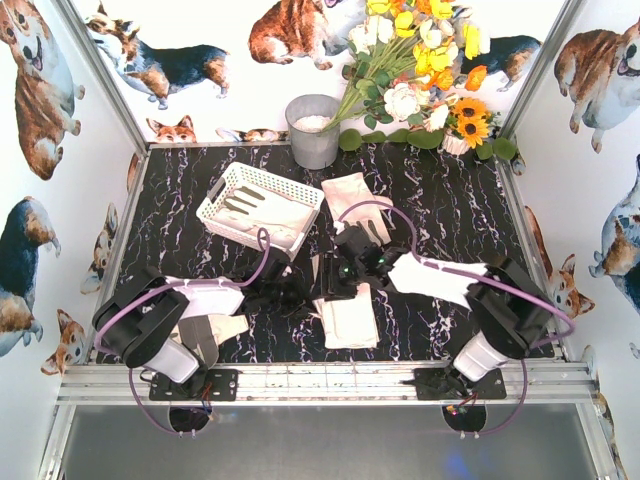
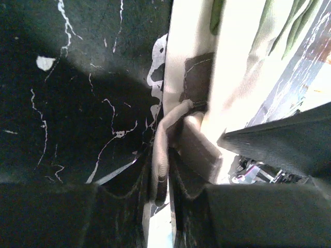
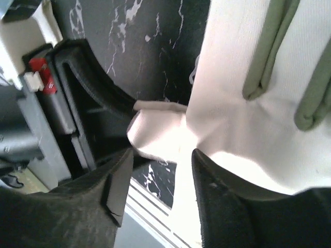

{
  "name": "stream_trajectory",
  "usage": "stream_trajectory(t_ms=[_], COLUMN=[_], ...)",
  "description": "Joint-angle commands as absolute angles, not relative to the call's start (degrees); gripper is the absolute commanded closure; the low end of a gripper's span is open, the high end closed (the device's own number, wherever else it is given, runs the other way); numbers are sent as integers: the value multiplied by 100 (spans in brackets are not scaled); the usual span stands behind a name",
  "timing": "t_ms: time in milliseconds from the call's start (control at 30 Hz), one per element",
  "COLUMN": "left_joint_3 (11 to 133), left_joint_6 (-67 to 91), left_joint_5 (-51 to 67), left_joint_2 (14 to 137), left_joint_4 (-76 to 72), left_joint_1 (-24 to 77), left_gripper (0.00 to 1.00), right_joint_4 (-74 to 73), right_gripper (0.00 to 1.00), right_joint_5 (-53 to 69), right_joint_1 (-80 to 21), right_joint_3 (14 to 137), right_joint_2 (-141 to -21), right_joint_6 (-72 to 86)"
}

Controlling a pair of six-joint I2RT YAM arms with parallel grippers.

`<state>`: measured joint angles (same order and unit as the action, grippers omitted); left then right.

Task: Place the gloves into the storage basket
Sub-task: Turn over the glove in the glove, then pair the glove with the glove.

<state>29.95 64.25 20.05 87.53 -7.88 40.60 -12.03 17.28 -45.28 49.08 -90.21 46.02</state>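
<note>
Nearest, 1 cream-and-grey glove under the left arm is partly covered, so its direction is hidden. Just right of it, between the 2 arms, the near glove lies flat on the black marbled table. Its long axis runs near-to-far; I cannot tell which end holds the fingers.

At its left edge the 2 grippers meet. The left gripper has its jaws pressed together on a rolled cream fold of the pinched glove, beside a dark patch. That glove's grey-green fingers point away from the camera. The right gripper has its jaws spread, with a cream corner of glove fabric loose between them. The overhead view does not settle whether the pinched glove is the near one.

Beyond, the far glove runs far-left to near-right, with dark finger patches at its near-right end. Left of it, 1 white slotted storage basket holds the basket glove, which lies along the basket's length with its dark fingers toward the left end.

Farthest stand 1 grey metal bucket and 1 bunch of flowers.
</note>
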Motion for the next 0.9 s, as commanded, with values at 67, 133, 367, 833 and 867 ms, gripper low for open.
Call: stream_trajectory(t_ms=[67, 133, 367, 833, 867], left_joint_3=[2906, 2901, 3019, 3357, 3386], left_joint_6=[6316, 6299, 5923, 5843, 5842], left_joint_5=[1865, 1828, 1350, 1043, 996], left_joint_2=[8411, 8265, 7326, 7082, 7175], left_joint_4=[-661, -527, 925, 1075, 1040], left_joint_1=[4096, 4090, 4089, 4093, 4095], left_gripper=[81, 75, 66, 70, 72], right_joint_4=[-2277, -2598, -3005, -2807, -2813], right_gripper=[40, 37, 37, 42, 43], right_joint_5=[1242, 1064, 581, 1561, 1629], right_joint_1=[-4513, -4452, -3740, -2620, -2597], right_joint_3=[5428, 5499, 5048, 4465, 4467], right_joint_2=[-8052, -7815, -7020, -7385, -7479], right_joint_6=[4038, 3964, 3890, 3527, 3501])
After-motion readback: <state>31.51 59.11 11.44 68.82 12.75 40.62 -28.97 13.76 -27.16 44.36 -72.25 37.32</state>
